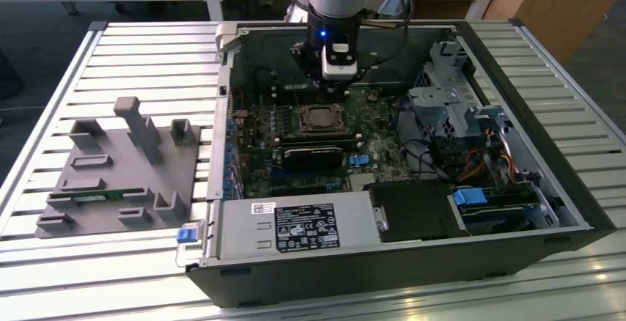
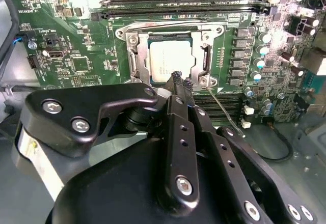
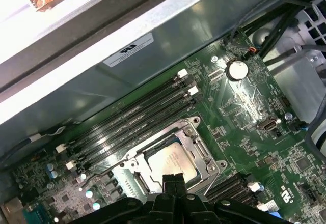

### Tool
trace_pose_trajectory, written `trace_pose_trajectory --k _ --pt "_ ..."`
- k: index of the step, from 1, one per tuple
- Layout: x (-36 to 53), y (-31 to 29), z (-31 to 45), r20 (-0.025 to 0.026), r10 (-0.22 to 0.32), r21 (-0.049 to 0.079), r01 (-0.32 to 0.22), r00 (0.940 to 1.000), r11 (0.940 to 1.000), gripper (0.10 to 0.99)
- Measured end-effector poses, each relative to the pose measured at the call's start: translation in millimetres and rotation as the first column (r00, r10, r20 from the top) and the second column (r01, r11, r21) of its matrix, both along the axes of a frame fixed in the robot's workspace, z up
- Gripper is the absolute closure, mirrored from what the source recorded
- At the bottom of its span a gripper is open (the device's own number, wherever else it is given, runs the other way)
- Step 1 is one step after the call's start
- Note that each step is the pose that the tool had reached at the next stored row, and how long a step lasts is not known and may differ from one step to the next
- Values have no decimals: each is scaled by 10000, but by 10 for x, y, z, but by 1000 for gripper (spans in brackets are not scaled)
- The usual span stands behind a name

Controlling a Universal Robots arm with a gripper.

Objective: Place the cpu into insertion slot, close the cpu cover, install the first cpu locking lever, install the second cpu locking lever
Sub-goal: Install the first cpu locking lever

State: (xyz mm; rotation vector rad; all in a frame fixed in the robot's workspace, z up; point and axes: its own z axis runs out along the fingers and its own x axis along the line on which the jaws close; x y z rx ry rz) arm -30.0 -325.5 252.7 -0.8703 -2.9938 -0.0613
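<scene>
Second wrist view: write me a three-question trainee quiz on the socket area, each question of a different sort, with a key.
1. True or false: the cpu lies in the insertion slot.
2. Pick one. The cpu cover is: A) lying flat around the cpu's face; B) tipped up on its hinge; C) held in the gripper.
3. Fill the gap: the gripper's tip hangs beside the socket's edge, and its jaws are ____.

Key: 1 true; 2 A; 3 shut.
</scene>
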Motion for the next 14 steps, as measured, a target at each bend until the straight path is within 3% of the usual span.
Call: trace_pose_trajectory --k 14 --pt "0 -1 0 0 824 0 -824 9966 9966 980"
